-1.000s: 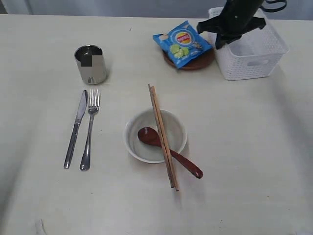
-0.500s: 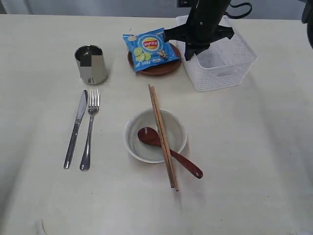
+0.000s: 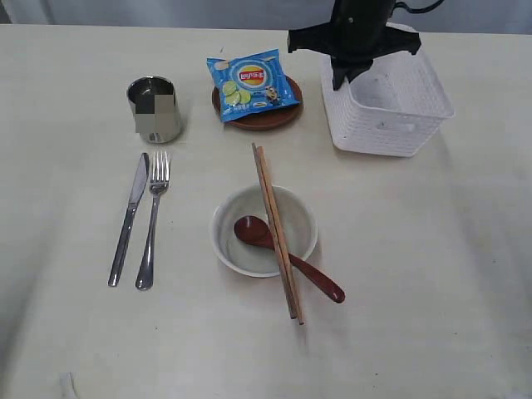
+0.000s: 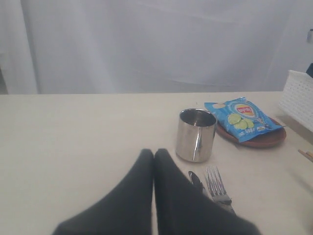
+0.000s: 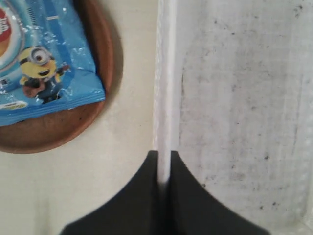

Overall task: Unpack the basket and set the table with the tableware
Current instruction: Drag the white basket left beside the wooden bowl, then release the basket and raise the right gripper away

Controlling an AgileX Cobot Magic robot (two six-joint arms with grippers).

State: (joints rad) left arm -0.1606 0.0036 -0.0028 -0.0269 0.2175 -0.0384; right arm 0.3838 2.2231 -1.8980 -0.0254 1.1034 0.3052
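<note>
Right gripper (image 5: 163, 155) pinches basket (image 5: 234, 98) (white rim).

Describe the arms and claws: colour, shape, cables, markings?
The left claw and right claw are matte black, each with two smooth fingers tapering to narrow tips. The right arm is black too, with a dark cable looped near it. No markings or labels visible.

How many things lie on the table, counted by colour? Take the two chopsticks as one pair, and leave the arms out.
Silver: 3 (round steel cup, steel knife, steel fork)
Brown: 3 (pair of wooden chopsticks, reddish-brown wooden spoon, small round brown plate)
Cream: 1 (round cream bowl)
White: 1 (rectangular white plastic basket)
Blue: 1 (blue chip bag)
Total: 9
</note>
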